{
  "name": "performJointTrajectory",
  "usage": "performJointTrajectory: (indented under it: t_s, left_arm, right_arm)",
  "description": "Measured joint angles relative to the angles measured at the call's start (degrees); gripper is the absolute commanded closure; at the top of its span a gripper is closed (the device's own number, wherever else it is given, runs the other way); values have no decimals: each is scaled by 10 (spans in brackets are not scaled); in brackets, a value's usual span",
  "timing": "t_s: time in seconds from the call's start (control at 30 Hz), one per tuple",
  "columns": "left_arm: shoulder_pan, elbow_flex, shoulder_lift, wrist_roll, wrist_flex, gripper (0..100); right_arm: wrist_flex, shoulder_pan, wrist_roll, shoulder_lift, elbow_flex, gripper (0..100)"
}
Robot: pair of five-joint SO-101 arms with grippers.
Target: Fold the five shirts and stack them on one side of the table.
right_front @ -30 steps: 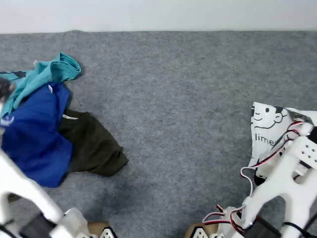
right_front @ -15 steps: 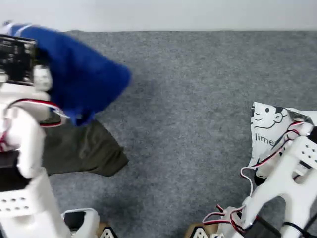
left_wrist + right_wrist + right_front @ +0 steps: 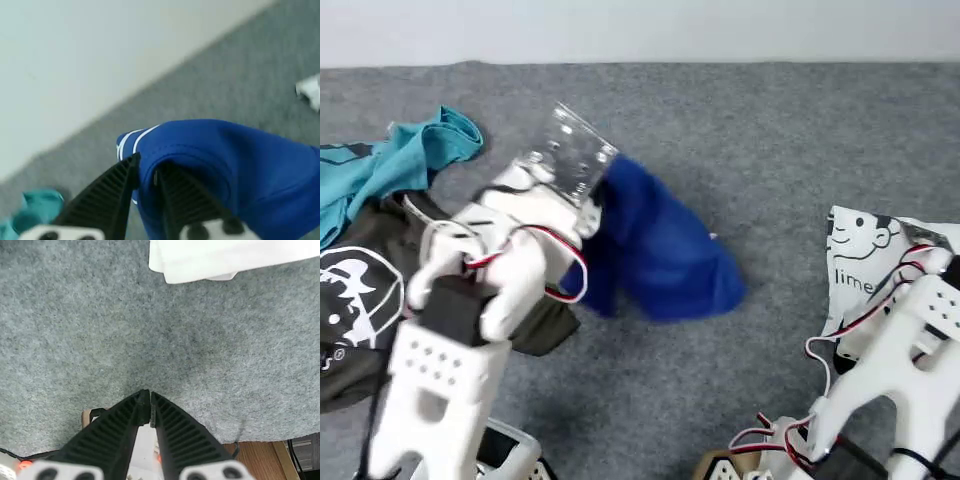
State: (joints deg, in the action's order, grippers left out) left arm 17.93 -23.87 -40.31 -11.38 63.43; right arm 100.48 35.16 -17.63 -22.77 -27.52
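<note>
The blue shirt [image 3: 665,255] hangs bunched over the middle of the grey table, its lower folds swinging above the felt. My left gripper [image 3: 600,205] is shut on its collar edge; in the left wrist view the black fingers [image 3: 120,187] pinch the blue shirt [image 3: 225,165]. A teal shirt [image 3: 395,165] and a dark olive shirt with a white print [image 3: 355,290] lie at the far left. A white printed shirt [image 3: 865,270] lies folded at the right edge, partly under the right arm. My right gripper [image 3: 150,400] is shut and empty above bare felt near the front edge, beside the white shirt [image 3: 225,257].
The grey felt [image 3: 750,140] covers the table up to a pale wall at the back. The right arm's white frame and red wires [image 3: 880,370] stand at the front right. Wood of the table edge [image 3: 260,460] shows past the felt.
My left arm lifted the blue shirt off the pile at the left and swung it right to the table's middle, uncovering the printed dark shirt. The right arm has stayed still.
</note>
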Motion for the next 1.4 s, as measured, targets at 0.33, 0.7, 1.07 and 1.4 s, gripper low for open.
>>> performJointTrajectory:
  t_s: [0.33,0.7,1.07,1.4]
  left_arm:
    - [-125,-279,0,-72,-75,854]
    - [-212,-156,-1,-126,-17,852]
    - [-16,-48,-2,-127,212,852]
    - [80,-272,-2,-127,102,852]
  right_arm:
    - [0,0,0,0,0,989]
    - [0,0,0,0,0,989]
    - [0,0,0,0,0,989]
    - [0,0,0,0,-15,989]
